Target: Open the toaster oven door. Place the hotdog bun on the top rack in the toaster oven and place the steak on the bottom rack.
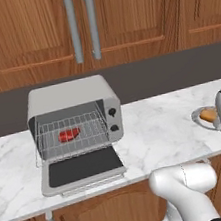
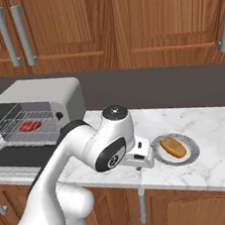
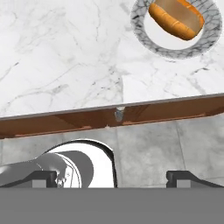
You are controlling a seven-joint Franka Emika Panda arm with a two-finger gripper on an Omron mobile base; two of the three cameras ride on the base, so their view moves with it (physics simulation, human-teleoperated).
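Observation:
The toaster oven (image 1: 65, 97) (image 2: 37, 96) stands at the left of the marble counter. Its door (image 1: 83, 167) (image 2: 15, 155) lies folded down flat in front of it. Inside, the red steak (image 1: 69, 135) (image 2: 30, 126) rests on a wire rack (image 1: 93, 130); whether this is the upper or lower rack I cannot tell. To the right, the hotdog bun (image 1: 208, 115) (image 2: 173, 147) (image 3: 176, 18) lies on a small round plate (image 2: 190, 154) (image 3: 144, 37). My gripper (image 2: 137, 167) (image 3: 111, 177) hangs open and empty over the counter's front edge, just left of the plate.
Wooden wall cabinets with grey bar handles (image 1: 73, 30) hang above the dark backsplash. Below the counter edge (image 3: 109, 114) are wooden cabinet fronts and a grey floor. Bare marble (image 1: 160, 125) lies between the oven and the plate.

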